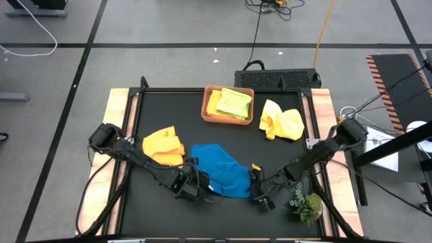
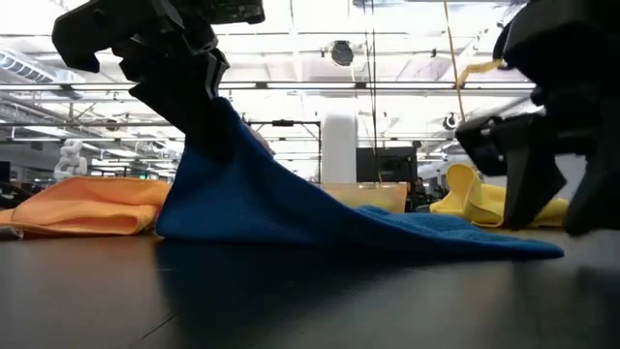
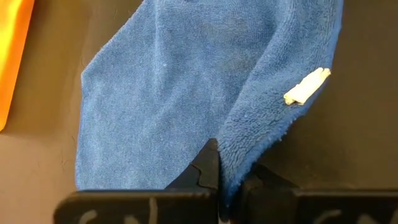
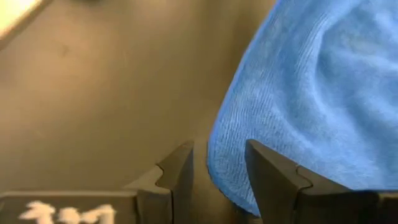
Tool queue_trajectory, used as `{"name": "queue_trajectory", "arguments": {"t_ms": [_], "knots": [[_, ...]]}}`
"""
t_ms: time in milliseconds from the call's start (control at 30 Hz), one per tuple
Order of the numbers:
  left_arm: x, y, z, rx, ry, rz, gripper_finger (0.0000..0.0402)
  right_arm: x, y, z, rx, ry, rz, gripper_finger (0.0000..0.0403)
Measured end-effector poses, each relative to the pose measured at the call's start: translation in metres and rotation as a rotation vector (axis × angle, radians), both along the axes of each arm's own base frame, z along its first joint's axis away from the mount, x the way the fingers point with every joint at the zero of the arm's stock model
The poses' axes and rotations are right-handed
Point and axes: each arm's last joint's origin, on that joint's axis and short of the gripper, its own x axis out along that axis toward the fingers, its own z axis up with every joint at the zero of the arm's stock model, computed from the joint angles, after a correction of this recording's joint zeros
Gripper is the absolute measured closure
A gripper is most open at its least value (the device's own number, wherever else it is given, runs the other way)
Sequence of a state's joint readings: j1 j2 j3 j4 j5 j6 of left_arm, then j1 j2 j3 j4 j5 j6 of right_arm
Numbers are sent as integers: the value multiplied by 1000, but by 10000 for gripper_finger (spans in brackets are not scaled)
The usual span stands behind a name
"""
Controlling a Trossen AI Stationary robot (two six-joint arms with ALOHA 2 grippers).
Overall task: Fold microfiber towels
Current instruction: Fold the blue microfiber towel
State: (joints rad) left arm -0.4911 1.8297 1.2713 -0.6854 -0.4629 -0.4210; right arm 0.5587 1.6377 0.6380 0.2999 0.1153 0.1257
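The blue towel (image 1: 219, 172) lies mid-table near the front, one end raised. My left gripper (image 1: 201, 187) is shut on it at its near left end; in the low view (image 2: 203, 116) it holds that end up. My right gripper (image 1: 262, 194) is open and low at the towel's near right end; in the right wrist view (image 4: 217, 171) its fingers stand on either side of the towel's edge (image 4: 227, 155). I cannot tell whether they touch it. An orange towel (image 1: 164, 146) lies to the left and a yellow towel (image 1: 281, 121) at the far right. My left gripper pinches the blue towel's edge (image 3: 239, 155) between its two fingers, close to the small white tag (image 3: 306, 86). That end is lifted off the table. The cloth slopes down from the fingers (image 2: 291, 194), and its far right part (image 2: 504, 247) lies flat on the table.
A terracotta-brown tray (image 1: 206, 108) at the far middle holds a lime green towel (image 1: 236, 102) and a yellow one (image 1: 214, 102). A small green plant sprig (image 1: 307, 206) lies at the near right, close to my right arm. The orange towel lies close to my left arm.
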Motion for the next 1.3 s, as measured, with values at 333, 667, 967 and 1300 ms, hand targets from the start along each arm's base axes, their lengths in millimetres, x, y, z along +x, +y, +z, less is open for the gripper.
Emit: {"name": "queue_trajectory", "arguments": {"t_ms": [333,667,967,1300], "knots": [[0,-1,0,-19,6,-3,390,2,-1,-27,-80,57,-47,271],[0,0,0,-7,15,-18,389,-5,-7,-11,-148,61,-48,379],[8,3,33,46,38,-22,390,-28,-23,60,-120,-94,-74,399],[14,-22,137,-53,-121,-113,387,-60,-29,150,133,-451,12,401]]}}
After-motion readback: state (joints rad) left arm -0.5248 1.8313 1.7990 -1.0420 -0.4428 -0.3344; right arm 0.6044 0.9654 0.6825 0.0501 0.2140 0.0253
